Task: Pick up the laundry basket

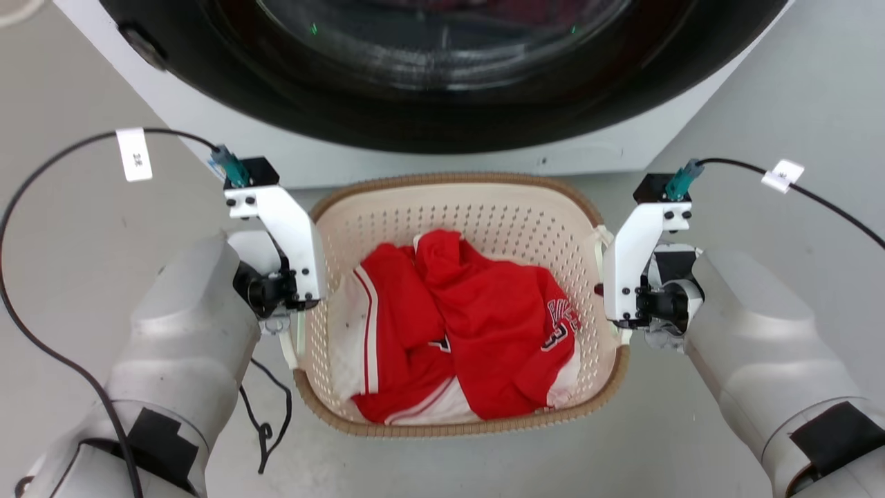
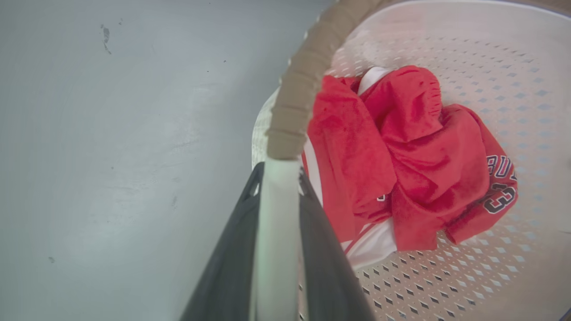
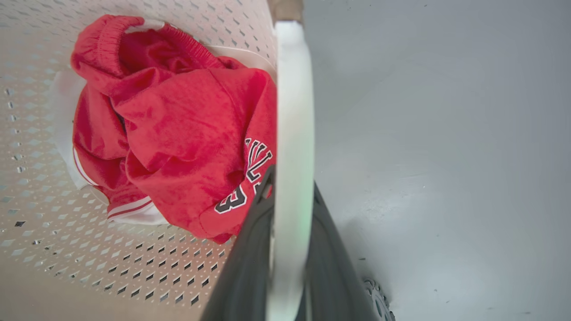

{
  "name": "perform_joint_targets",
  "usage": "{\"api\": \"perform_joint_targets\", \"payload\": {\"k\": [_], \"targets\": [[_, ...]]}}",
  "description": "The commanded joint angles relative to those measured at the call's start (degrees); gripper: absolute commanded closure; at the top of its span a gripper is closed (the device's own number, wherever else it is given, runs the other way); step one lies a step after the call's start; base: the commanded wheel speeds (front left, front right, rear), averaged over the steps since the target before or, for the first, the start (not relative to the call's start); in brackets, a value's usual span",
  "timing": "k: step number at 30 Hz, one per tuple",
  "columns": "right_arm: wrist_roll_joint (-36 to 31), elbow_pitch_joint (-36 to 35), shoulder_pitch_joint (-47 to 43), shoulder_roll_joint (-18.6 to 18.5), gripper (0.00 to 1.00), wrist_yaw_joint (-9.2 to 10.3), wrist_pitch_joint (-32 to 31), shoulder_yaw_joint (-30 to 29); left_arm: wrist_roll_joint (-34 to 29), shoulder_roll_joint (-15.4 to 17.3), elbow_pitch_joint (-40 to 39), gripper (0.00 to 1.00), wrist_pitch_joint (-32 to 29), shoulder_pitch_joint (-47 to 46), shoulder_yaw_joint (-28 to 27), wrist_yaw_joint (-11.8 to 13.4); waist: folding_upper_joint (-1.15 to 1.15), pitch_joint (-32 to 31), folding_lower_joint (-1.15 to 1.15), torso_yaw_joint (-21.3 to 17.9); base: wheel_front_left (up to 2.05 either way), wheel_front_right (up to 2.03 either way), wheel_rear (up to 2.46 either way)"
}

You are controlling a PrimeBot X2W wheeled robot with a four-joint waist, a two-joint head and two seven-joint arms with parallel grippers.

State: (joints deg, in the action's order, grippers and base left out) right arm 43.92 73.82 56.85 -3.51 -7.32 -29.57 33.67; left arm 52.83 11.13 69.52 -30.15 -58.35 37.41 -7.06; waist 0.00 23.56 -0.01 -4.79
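The grey floor [image 1: 760,104] spread around everything, and the washer [image 1: 594,149] stood at 12 o'clock in the head view, its dark round door facing down toward the work. Just in front of it sat the basket [image 1: 449,181], at the centre of the view with its long axis running from 9 o'clock to 3 o'clock. Whether its base rested on the floor or hung just clear could not be told.

A heap of red clothes [image 1: 477,325] with white trim lay inside, spread across the middle of the bottom.

The coming lift turned on one thing: the two loop handles sat at the ends of that long axis, and each arm was matched to its own end. The left handle [image 2: 276,232] was at 9 o'clock of the basket and the right handle [image 3: 292,111] at 3 o'clock, level with each other.

The left gripper [image 2: 279,171] had its two dark fingers pressed against either side of the left handle's white strip. The right gripper [image 3: 292,178] was clamped the same way on the right handle. Judging from this, both holds looked set, and an even, straight rise by both arms would keep the basket level.
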Motion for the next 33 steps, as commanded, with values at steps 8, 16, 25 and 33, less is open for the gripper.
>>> {"api": "perform_joint_targets", "payload": {"k": [8,16,25,33], "targets": [[1.33,-0.32,-3.03,1.15,1.00,-0.30,-3.85,0.73,2.84,-1.75,0.20,1.00,-3.45,4.16,0.96,-0.76,0.00,-9.63,0.01,0.06,0.00,0.00,0.00],[2.27,-0.26,-6.72,1.17,1.00,-0.30,-6.07,1.30,4.42,-2.42,1.24,1.00,-3.36,8.48,1.68,-0.75,0.00,-16.91,0.01,0.14,0.00,0.00,0.00],[1.97,-0.27,-10.01,1.11,1.00,-0.30,-6.76,1.75,5.66,-3.62,2.44,1.00,-3.30,12.99,2.18,-0.75,0.00,-23.22,0.01,0.52,0.00,0.00,0.00],[1.17,-0.25,-12.44,0.77,1.00,-0.30,-7.05,0.92,5.69,-4.06,2.86,1.00,-2.27,15.25,3.00,-0.75,0.00,-26.35,0.01,0.89,0.00,0.00,0.00]]}}
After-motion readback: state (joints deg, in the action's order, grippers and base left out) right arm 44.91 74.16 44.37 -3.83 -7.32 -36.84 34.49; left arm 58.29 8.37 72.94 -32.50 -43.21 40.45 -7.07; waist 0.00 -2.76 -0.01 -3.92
